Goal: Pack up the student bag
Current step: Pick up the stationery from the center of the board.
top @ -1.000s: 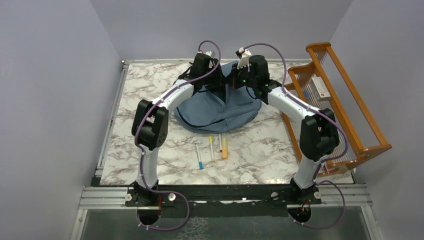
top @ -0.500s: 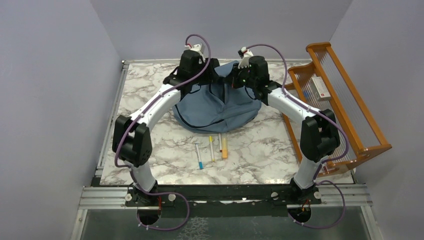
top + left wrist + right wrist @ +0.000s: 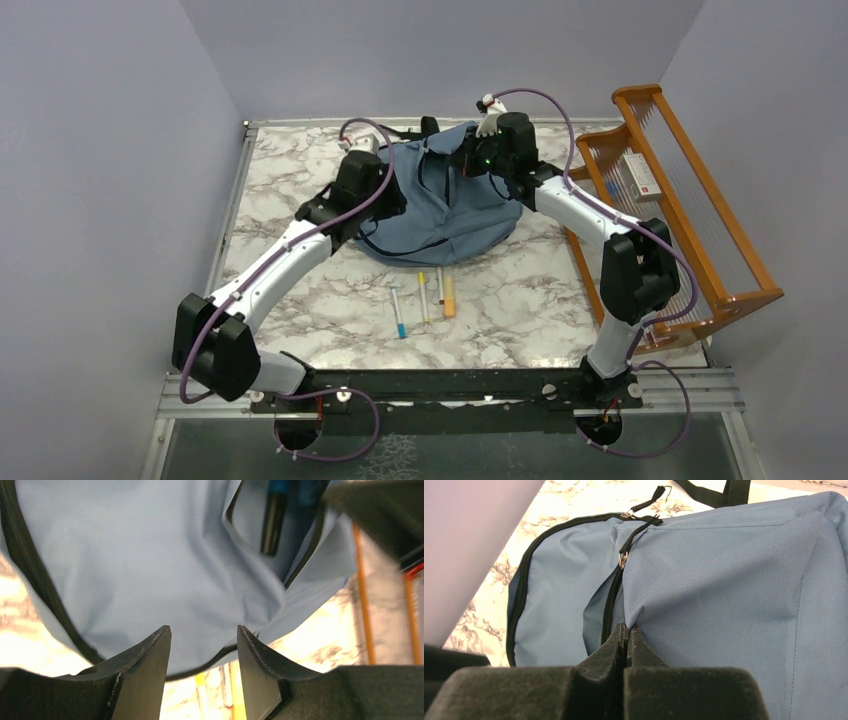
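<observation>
Student bag (image 3: 440,215) upper centre, by far table (image 3: 290,160) edge; right gripper (image 3: 626,628) pinching its fabric; left gripper (image 3: 203,630) released, empty; rack (image 3: 700,200) box (image 3: 640,177) label unreadable.

The left arm (image 3: 290,255) swings away from the far side of the student bag (image 3: 470,210); a second ago its wrist sits over the bag's far top edge, close by the other arm's wrist, and now it is drawn back toward the near left; the left gripper (image 3: 392,203) now hangs at the bag's left rim instead of over its top; the elbow (image 3: 215,350), earlier raised above the left half of the table (image 3: 520,290), now sits low at the near-left corner; the bag's far-left part, covered by the arm before, now lies in view.
</observation>
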`<state>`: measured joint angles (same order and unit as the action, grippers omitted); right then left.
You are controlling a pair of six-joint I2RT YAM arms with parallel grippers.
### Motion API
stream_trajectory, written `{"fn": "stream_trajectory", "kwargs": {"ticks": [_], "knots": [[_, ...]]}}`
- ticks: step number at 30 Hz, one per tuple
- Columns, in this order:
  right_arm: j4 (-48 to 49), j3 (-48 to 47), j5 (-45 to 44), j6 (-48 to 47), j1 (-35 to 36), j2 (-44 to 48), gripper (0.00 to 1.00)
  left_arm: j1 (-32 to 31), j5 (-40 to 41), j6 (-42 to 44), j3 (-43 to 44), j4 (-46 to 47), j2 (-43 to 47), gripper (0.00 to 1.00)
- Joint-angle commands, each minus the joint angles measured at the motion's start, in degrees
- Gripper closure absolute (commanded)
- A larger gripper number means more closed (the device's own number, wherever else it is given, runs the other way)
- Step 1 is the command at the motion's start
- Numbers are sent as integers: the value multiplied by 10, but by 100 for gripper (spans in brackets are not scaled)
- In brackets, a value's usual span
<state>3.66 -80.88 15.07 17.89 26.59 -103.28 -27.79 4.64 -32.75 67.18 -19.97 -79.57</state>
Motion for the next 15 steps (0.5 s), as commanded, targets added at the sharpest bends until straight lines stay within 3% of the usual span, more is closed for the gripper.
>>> {"fn": "stream_trajectory", "kwargs": {"ticks": [1,9,15], "knots": [[47,1,0,-9,8,18,99,-64,70,-54,-68,-87,48,47],[47,7,3,-13,7,14,100,-123,66,-126,-200,-114,95,48],[52,7,10,-8,7,8,100,-131,57,-117,-232,-79,75,47]]}}
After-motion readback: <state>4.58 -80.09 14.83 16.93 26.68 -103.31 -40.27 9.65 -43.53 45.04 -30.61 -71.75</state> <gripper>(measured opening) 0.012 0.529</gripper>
